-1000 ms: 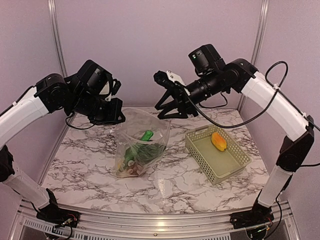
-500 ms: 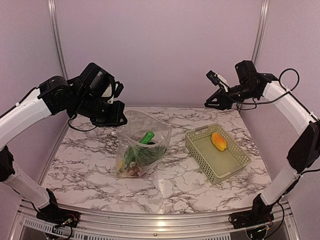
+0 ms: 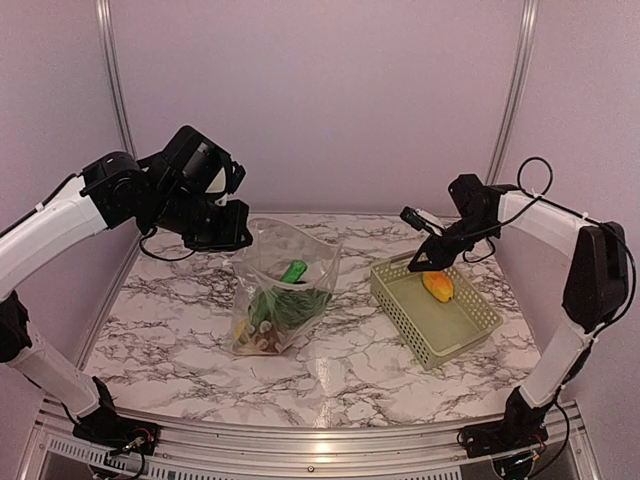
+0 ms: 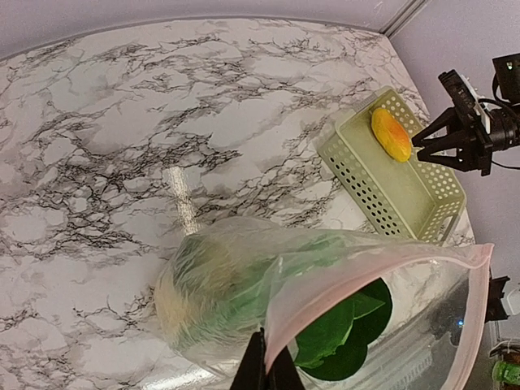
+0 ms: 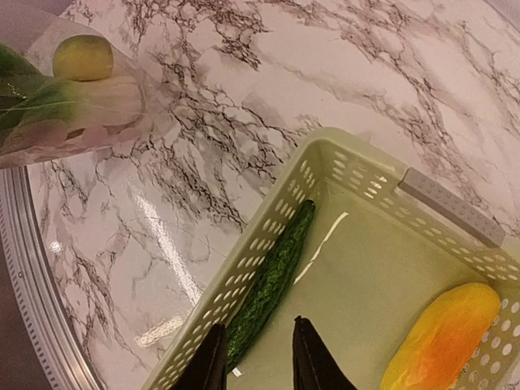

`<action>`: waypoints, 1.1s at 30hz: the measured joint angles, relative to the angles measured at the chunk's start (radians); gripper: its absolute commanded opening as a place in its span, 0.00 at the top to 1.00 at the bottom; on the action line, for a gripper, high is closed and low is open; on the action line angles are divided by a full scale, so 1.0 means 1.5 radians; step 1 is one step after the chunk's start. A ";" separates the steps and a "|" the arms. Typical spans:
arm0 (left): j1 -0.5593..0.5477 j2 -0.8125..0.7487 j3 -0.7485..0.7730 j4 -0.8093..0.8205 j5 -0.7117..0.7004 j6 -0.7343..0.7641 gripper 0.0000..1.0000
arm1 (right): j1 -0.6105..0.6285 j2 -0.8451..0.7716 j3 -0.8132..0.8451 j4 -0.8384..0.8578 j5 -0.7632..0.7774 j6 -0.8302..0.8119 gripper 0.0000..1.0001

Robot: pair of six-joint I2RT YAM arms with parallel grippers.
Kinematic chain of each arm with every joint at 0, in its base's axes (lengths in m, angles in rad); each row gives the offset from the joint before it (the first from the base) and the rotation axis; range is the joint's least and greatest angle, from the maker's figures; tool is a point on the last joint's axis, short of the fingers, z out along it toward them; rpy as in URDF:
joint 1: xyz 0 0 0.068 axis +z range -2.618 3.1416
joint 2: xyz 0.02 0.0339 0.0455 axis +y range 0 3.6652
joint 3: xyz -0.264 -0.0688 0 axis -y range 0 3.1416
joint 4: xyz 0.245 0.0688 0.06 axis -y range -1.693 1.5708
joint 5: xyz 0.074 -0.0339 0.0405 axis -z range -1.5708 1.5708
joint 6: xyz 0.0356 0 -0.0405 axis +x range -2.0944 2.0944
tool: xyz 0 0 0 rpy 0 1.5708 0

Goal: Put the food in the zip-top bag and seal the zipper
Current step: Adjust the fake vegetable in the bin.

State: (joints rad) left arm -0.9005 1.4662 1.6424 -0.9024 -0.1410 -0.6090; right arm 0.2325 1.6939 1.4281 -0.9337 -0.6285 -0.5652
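Marble-patterned table (image 3: 170, 330) carries everything. The zip-top bag (image 3: 290, 285) stands on it left of centre, bottom resting on the marble, mouth upward. We judge it is hung this way so the mouth gapes for loading. Its long axis runs near upright, leaning toward the left arm. The zipper (image 4: 370, 280) is unsealed, the rim forming an open loop. A pale green lattice basket (image 3: 395, 305) sits well apart to the right.

Left gripper (image 4: 266, 372): fingers pressed together, pinching the bag's top edge.

Right gripper (image 5: 260, 357): fingers a little apart, nothing between them, hovering low over the basket. We read this as lining up a pick.

Already bagged: leafy vegetable (image 5: 69, 101) and a yellow round fruit (image 5: 83, 57).

In the basket:
- A dark green cucumber (image 5: 272, 280) lies along one long wall, parallel to it, just beside the fingertips.
- The orange-yellow oblong piece (image 3: 437, 284) lies at the far end, long axis roughly along the basket's length.
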 measured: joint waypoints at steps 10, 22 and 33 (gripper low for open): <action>0.014 -0.001 0.000 -0.001 -0.033 -0.028 1.00 | 0.004 0.062 -0.008 0.055 0.071 0.062 0.74; 0.021 -0.003 0.000 -0.021 -0.065 -0.091 0.98 | 0.029 0.121 -0.043 0.141 0.116 0.149 0.69; 0.026 -0.013 0.001 -0.043 -0.087 -0.106 0.98 | 0.093 0.149 -0.044 0.191 0.175 0.209 0.60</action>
State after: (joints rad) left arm -0.8608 1.4460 1.6440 -0.9665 -0.2710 -0.7673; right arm 0.3714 1.9175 1.3621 -0.6468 -0.3664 -0.2512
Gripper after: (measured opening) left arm 0.018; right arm 0.389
